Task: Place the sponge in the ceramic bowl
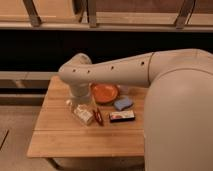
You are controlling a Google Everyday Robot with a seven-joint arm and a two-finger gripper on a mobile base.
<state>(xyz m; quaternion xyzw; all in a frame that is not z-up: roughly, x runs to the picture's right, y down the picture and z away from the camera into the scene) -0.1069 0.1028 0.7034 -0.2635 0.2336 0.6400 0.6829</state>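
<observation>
Sponge [123,103] on tbl [85,137] beside bowl [105,93]; pincer [76,102] opposite side.

Dim, warm indoor light, falling from above. The pale arm [115,72] is the brightest surface, lit along its upper side and shaded beneath. The table [85,142] shows an even amber tone, paler toward its front edge. The band [40,52] behind the table is near black. The gripper [75,101], under the arm's bend over the table's left rear, sits in the arm's shade. Shadows on the table are short and soft-edged.
</observation>
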